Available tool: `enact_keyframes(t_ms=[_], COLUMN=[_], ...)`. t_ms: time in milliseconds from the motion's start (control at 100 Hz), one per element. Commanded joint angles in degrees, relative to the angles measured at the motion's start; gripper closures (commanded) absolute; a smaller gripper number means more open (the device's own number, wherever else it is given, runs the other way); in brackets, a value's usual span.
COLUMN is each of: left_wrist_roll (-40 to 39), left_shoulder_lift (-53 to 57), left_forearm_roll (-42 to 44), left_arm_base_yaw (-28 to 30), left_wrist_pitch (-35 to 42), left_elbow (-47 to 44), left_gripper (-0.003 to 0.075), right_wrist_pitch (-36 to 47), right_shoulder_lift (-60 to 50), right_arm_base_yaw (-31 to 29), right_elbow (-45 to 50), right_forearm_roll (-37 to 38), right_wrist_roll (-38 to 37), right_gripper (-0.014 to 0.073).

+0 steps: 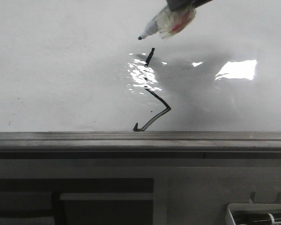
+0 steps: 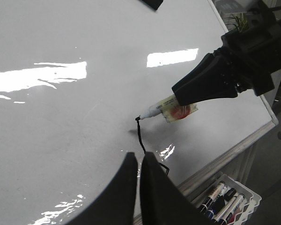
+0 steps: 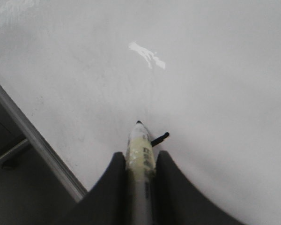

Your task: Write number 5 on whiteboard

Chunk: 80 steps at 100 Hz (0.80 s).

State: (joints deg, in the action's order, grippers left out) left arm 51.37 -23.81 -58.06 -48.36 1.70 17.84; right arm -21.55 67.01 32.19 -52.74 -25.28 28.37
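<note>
Clamping a marker (image 3: 139, 159), right gripper (image 3: 140, 161) points it over the whiteboard (image 1: 61, 70)

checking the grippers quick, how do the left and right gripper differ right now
The right gripper clamps the marker; the left gripper holds nothing, fingers nearly together. The right one is beyond the drawn line; the left is held back. Both are dark and above the board.

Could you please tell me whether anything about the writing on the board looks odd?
Yes: the number 5 on the whiteboard lacks its top bar, and the marker carries a clear tape wrap.
</note>
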Motion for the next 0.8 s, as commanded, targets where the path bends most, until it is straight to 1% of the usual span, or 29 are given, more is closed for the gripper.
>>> enact_keyframes(t_ms=[0, 120, 280, 790], left_wrist_roll=[-0.3, -0.3, -0.3, -0.3], left_shoulder_lift=[-0.3, -0.3, -0.3, -0.3], left_forearm_roll=[0.2, 0.2, 0.2, 0.2], left_arm_base_yaw=[0.0, 0.0, 0.0, 0.0], left_wrist_pitch=[1.9, 1.9, 1.9, 1.9], left_elbow=[1.7, 1.7, 1.7, 1.7], left_gripper=[0.0741, 0.0741, 0.0741, 0.0741], right_wrist_pitch=[3.7, 1.4, -2.0, -1.7], right_shoulder_lift=[-0.6, -0.7, -0.7, 2.2], right_arm_base_yaw=[-1.2, -2.9, -3.2, -3.2], right_elbow=[-1.5, -1.4, -1.4, -1.2], right_forearm_roll=[-0.2, -0.2, -0.1, -0.1], right_wrist_roll=[0.6, 0.6, 0.6, 0.6], right_gripper=[0.0634, 0.0634, 0.0634, 0.0634])
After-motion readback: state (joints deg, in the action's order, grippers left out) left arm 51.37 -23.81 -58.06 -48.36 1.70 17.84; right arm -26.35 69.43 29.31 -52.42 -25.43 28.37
